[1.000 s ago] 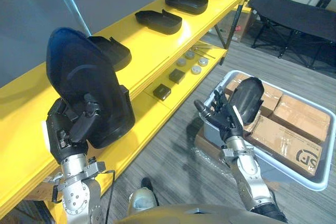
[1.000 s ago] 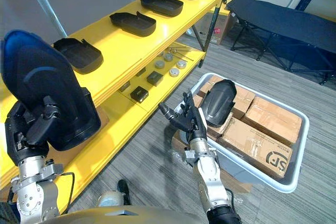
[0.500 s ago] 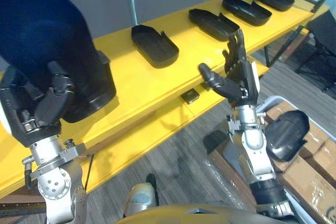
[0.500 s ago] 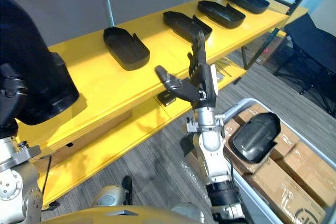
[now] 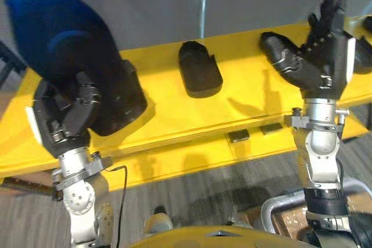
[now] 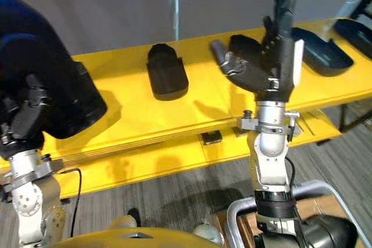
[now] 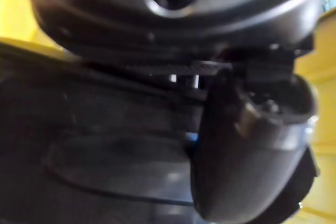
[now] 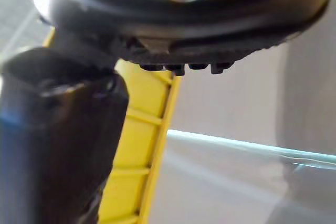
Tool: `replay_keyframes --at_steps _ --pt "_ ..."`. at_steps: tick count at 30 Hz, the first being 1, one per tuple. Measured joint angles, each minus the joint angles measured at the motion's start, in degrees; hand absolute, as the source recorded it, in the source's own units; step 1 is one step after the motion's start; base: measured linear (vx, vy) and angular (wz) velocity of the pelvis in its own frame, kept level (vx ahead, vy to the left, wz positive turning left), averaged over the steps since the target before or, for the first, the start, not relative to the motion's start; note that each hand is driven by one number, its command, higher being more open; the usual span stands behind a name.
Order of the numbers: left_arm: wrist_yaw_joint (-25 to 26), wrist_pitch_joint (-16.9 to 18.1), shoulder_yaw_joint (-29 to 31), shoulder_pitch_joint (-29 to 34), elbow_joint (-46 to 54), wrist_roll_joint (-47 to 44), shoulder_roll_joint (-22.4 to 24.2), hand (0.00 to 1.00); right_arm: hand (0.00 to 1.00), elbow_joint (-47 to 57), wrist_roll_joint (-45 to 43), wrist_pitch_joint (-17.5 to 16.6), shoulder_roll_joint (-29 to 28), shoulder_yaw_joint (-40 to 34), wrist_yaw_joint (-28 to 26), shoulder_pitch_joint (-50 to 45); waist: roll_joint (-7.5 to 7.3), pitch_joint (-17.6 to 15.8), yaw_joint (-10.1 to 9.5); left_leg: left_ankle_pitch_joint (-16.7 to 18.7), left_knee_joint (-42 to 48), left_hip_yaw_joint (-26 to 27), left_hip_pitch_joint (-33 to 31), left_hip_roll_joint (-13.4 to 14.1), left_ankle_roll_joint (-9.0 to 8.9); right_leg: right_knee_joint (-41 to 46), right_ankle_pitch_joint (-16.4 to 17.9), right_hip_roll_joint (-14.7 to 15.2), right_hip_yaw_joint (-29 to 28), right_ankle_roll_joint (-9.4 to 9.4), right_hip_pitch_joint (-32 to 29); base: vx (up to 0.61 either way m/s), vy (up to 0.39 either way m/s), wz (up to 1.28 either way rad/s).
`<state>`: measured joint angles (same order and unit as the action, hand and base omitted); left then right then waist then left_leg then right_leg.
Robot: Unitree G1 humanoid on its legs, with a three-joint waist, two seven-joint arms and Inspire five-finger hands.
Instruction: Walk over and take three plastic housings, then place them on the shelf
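Observation:
My left hand is shut on a large black plastic housing, held upright in front of the left part of the yellow shelf. The same housing shows close against the hand in the left wrist view. One black housing lies on the shelf's top board, a little left of the middle. My right hand is raised and open, fingers straight up, with nothing in it. More housings lie on the shelf behind and right of that hand.
Small dark blocks rest on the lower yellow shelf board. A grey bin's rim shows at the bottom right, with another black housing inside. A grey wall stands behind the shelf.
The camera has swung round to face the shelf head-on. My right hand has risen from the bin and stays open. The left hand still holds its housing.

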<state>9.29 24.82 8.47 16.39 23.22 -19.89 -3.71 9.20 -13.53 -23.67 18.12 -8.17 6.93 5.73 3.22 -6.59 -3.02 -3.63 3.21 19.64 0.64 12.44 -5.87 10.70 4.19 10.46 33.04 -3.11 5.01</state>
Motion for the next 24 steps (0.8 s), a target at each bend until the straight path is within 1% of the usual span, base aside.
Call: replay_keyframes --at_steps 2,3,5,7,9,11,13,14,15,16,17,19,20,21,22,23,24 --pt "-0.6 0.0 -0.4 0.0 0.0 0.0 -0.1 0.00 1.00 0.0 -0.5 0.0 -1.7 0.4 -0.4 -1.3 0.03 0.0 0.04 0.1 -0.8 0.6 1.7 0.0 -0.08 0.0 0.1 -0.2 -0.2 0.09 1.1 0.14 -0.042 0.02" --pt "-0.7 0.1 -0.3 0.0 0.0 0.0 -0.3 0.00 1.00 0.0 -0.4 -0.1 -2.9 1.1 -0.7 -1.7 -0.19 -0.1 0.09 0.3 -0.9 1.2 2.1 -0.1 -0.30 -0.1 0.1 0.0 -0.6 0.09 1.2 0.09 0.016 -0.17" --pt "-1.1 0.0 -0.4 -0.1 0.0 0.1 -1.1 0.00 1.00 0.0 -0.9 -0.4 -4.1 1.6 -1.7 -2.6 -0.94 -0.5 0.29 0.5 -1.5 1.8 2.3 -0.8 -0.40 -1.1 0.0 0.2 -0.9 0.04 1.1 0.04 0.039 -0.14" --pt "-1.2 -0.2 -0.4 0.2 0.0 0.0 -1.4 0.00 1.00 0.0 -3.8 -0.4 -6.4 2.1 -3.5 -4.9 -1.79 -1.0 0.24 0.5 -2.6 2.4 2.7 -1.7 -0.38 -3.0 -0.5 0.2 -1.5 -0.84 1.4 0.00 0.041 -0.11" --pt "-1.2 -0.2 -0.4 0.9 -0.1 -0.2 -1.4 0.00 1.00 0.0 -4.4 -0.4 -8.3 2.2 -4.3 -7.4 -1.93 -1.1 0.31 0.7 -2.9 2.3 3.0 -2.3 -0.18 -4.1 -0.9 0.4 -1.5 -1.48 2.3 -0.01 0.035 0.05" --pt "-0.9 -0.2 -0.4 2.2 -0.1 -0.4 -1.2 0.00 1.00 0.0 -6.6 -0.4 -9.7 2.2 -5.3 -9.2 -1.82 -1.1 0.42 0.8 -2.9 1.9 2.7 -2.8 0.02 -4.5 -0.9 0.7 -0.9 -1.53 2.6 -0.02 0.038 0.18" --pt "-0.7 -0.2 -1.0 2.6 -0.1 -1.8 -0.3 0.00 1.00 0.0 -8.3 -0.4 -10.2 2.2 -5.6 -10.4 -1.67 -1.3 0.77 1.1 -1.4 0.7 1.1 -2.9 0.67 -4.7 -0.8 1.0 0.6 -1.75 3.0 -0.05 0.029 0.38" --pt "-0.6 -0.1 -1.4 2.6 -0.1 -2.6 0.4 0.00 1.00 0.0 -8.1 -0.4 -10.1 2.2 -5.9 -10.7 -1.53 -1.4 1.45 2.0 0.6 0.6 -0.6 -2.7 2.14 -4.4 -0.6 1.5 1.7 -2.06 3.1 -0.07 0.043 0.43" --pt "-0.4 -0.1 -1.7 2.6 -0.1 -2.3 0.8 0.00 1.00 0.0 -7.5 -0.4 -10.0 2.4 -6.0 -10.7 -1.27 -1.6 1.50 3.1 1.9 1.1 -1.5 -2.0 3.34 -4.0 -0.5 1.9 2.1 -2.14 3.1 -0.07 0.071 0.36" --pt "0.1 -0.1 -2.1 2.6 -0.2 -2.1 0.9 0.00 1.00 0.0 -7.2 -0.4 -9.9 2.7 -6.0 -10.8 -1.10 -1.7 1.52 4.3 3.7 3.4 -2.0 -1.1 4.18 -3.6 -0.5 2.2 2.4 -2.21 3.1 -0.04 0.068 0.29" --pt "0.6 0.0 -3.0 2.4 -0.2 -2.0 0.8 0.00 1.00 0.0 -7.2 -0.5 -9.4 3.3 -6.1 -10.8 -0.72 -1.9 1.96 4.9 6.0 7.1 -2.5 0.4 5.17 -2.4 -0.2 2.8 2.9 -2.30 3.0 -0.03 0.085 0.27" --pt "1.2 0.4 -4.6 2.0 -0.4 -2.0 0.8 0.00 1.00 0.0 -7.2 -0.5 -8.5 3.4 -6.3 -10.8 -0.43 -2.2 2.14 5.0 8.8 7.3 -3.9 0.1 5.22 1.7 1.6 5.4 2.5 -2.85 1.0 -0.04 0.144 0.15" --pt "1.7 0.6 -4.9 2.0 -0.4 -1.8 0.7 0.00 1.00 0.0 -7.4 -0.7 -8.5 3.6 -6.3 -10.6 -0.40 -2.3 2.16 5.2 10.8 7.2 -5.1 -0.2 5.01 4.5 2.9 6.9 1.5 -3.20 -0.7 -0.07 0.200 -0.04" --pt "2.9 0.9 -5.2 2.0 -0.7 -1.5 0.6 0.00 1.00 0.0 -7.7 -0.7 -8.6 4.2 -6.2 -10.5 -0.49 -2.3 2.41 6.4 12.8 6.2 -6.1 -1.1 4.59 8.2 4.4 9.1 0.3 -3.68 -2.9 -0.05 0.165 -0.08" --pt "3.5 1.0 -5.3 2.0 -1.3 -1.5 0.7 0.00 1.00 -0.1 -7.7 -0.7 -8.9 4.5 -6.2 -10.5 -0.55 -2.4 2.62 7.5 13.6 6.0 -6.2 -2.0 4.04 10.4 5.1 10.7 -0.5 -4.57 -3.8 -0.04 0.159 -0.10" --pt "3.9 1.0 -5.5 2.0 -2.2 -1.5 0.7 0.00 1.00 -0.4 -7.7 -0.7 -9.4 4.8 -6.0 -10.5 -0.69 -2.5 3.03 8.4 14.2 6.6 -6.0 -2.7 4.21 11.4 5.4 12.0 -0.9 -4.99 -3.9 -0.04 0.168 -0.17" --pt "4.0 1.0 -5.6 2.1 -3.5 -1.6 0.8 0.00 1.00 -0.8 -7.6 -0.7 -9.7 5.4 -4.6 -10.6 -0.62 -2.5 3.23 9.7 15.3 7.5 -5.7 -3.6 4.51 11.3 4.9 13.2 -1.8 -5.93 -3.8 -0.03 0.177 -0.14"
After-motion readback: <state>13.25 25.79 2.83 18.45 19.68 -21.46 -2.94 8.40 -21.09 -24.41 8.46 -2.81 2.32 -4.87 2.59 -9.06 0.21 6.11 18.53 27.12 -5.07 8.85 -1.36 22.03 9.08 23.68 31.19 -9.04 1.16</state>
